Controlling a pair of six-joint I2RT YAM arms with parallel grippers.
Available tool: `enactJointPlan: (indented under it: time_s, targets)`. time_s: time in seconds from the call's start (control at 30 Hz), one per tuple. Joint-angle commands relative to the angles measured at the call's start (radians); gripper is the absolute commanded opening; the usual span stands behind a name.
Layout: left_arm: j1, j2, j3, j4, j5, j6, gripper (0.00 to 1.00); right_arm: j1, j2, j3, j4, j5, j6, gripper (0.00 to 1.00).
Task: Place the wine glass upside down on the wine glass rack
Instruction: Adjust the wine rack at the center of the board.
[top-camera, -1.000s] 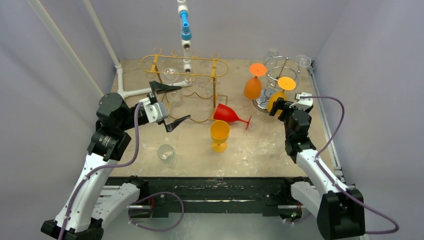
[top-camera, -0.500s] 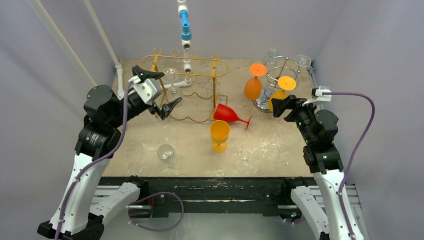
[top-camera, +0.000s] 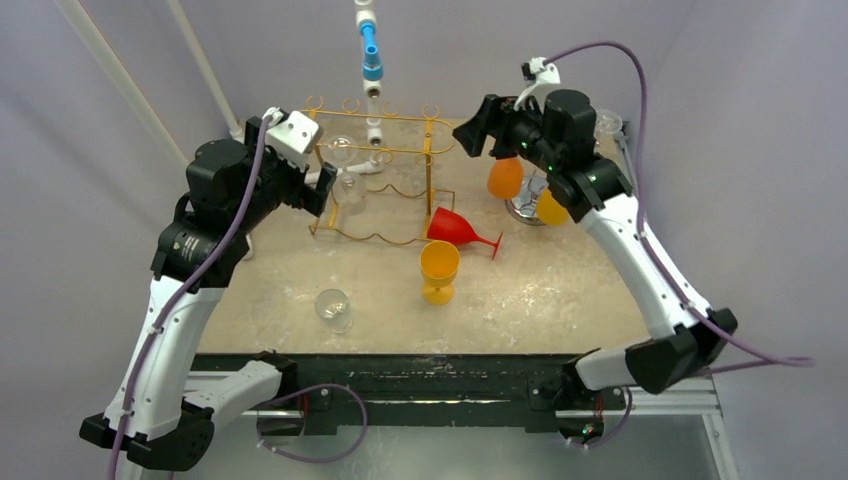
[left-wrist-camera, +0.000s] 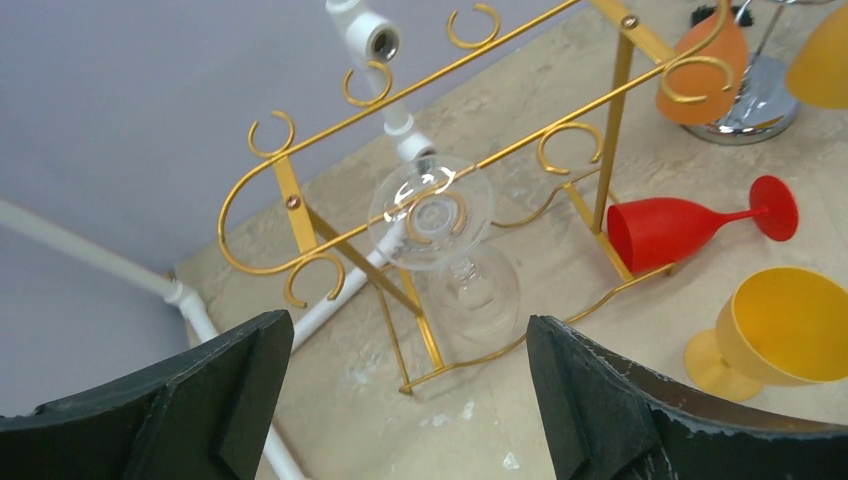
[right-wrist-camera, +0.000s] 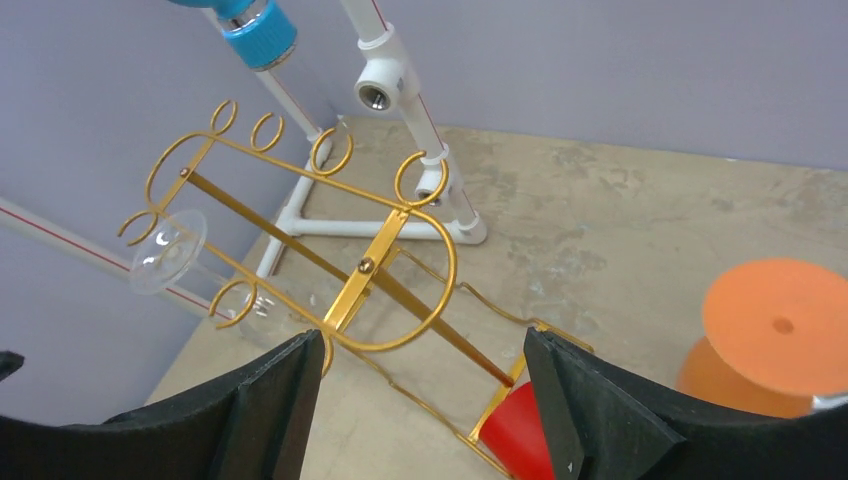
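A gold wire wine glass rack (top-camera: 430, 175) stands at the back of the table; it also shows in the left wrist view (left-wrist-camera: 291, 200) and the right wrist view (right-wrist-camera: 368, 265). A clear wine glass (top-camera: 346, 182) hangs upside down on its left side, foot up (left-wrist-camera: 432, 205), also seen from the right wrist (right-wrist-camera: 168, 250). My left gripper (top-camera: 300, 165) is open and empty, raised just left of the rack (left-wrist-camera: 408, 330). My right gripper (top-camera: 478, 125) is open and empty, high beside the rack's right end (right-wrist-camera: 423, 340).
A red glass (top-camera: 455, 230) lies on its side by the rack's right foot. A yellow glass (top-camera: 438, 268) stands upright in front of it. Another clear glass (top-camera: 333, 308) stands near the front left. Orange glasses (top-camera: 505, 178) hang on a silver rack (top-camera: 560, 135). White pipes (top-camera: 372, 110) stand behind.
My right arm has swung up and to the left, from beside the silver rack toward the gold rack. My left gripper has moved to the left; both stay open.
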Motion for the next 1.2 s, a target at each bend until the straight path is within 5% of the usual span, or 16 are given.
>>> enactJointPlan:
  time_s: [0.0,0.3,0.43,0.57,0.67,0.83,1.0,1.17]
  targets:
    - [-0.004,0.000,0.028,-0.067,-0.165,-0.049,0.92,0.009,0.115,0.148,-0.008,-0.034,0.028,0.82]
    - [-0.004,0.025,0.023,-0.063,-0.259,-0.033,0.75,0.009,0.267,0.276,-0.016,-0.121,0.064,0.71]
    - [-0.003,0.056,0.006,-0.038,-0.339,0.011,0.66,0.009,0.259,0.235,0.001,-0.123,0.071,0.59]
    - [-0.003,0.086,-0.008,-0.013,-0.352,0.031,0.65,0.009,0.263,0.225,0.003,-0.149,0.075,0.36]
    - [-0.003,0.087,-0.007,0.001,-0.316,0.025,0.65,0.010,0.257,0.214,0.002,-0.158,0.077,0.28]
    - [-0.003,0.101,0.001,-0.006,-0.303,0.050,0.65,0.013,0.227,0.163,0.005,-0.164,0.079,0.27]
    - [-0.003,0.110,-0.020,0.008,-0.324,0.105,0.67,0.016,0.179,0.098,0.007,-0.132,0.080,0.54]
    - [-0.003,0.118,-0.035,0.015,-0.325,0.127,0.69,0.017,0.147,0.106,0.010,-0.118,0.085,0.60]
